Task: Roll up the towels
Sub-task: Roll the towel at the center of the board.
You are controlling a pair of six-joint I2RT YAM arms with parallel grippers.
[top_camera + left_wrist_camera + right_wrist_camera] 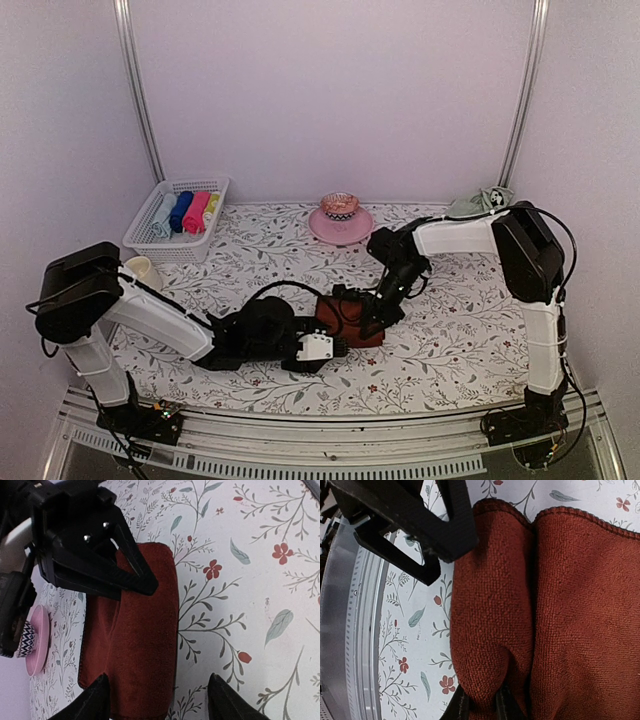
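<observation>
Your right end effector (482, 706) is clamped on a raised fold of the red-brown towel (145, 645). The towel lies folded on the floral-covered desk (260, 570), mid-desk and toward the near edge. Your left end effector (162, 700) has its fingers apart, one over the towel and one over the bare cover. The sage green towel (480, 200) lies crumpled at the far right corner, well apart.

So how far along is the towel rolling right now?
Done: the red towel is folded into a long strip, not rolled. In hand: the right gripper pinches a fold at one end; the left gripper is open at the other end. To do: rolling it, then the green towel, crumpled at the back right.
</observation>
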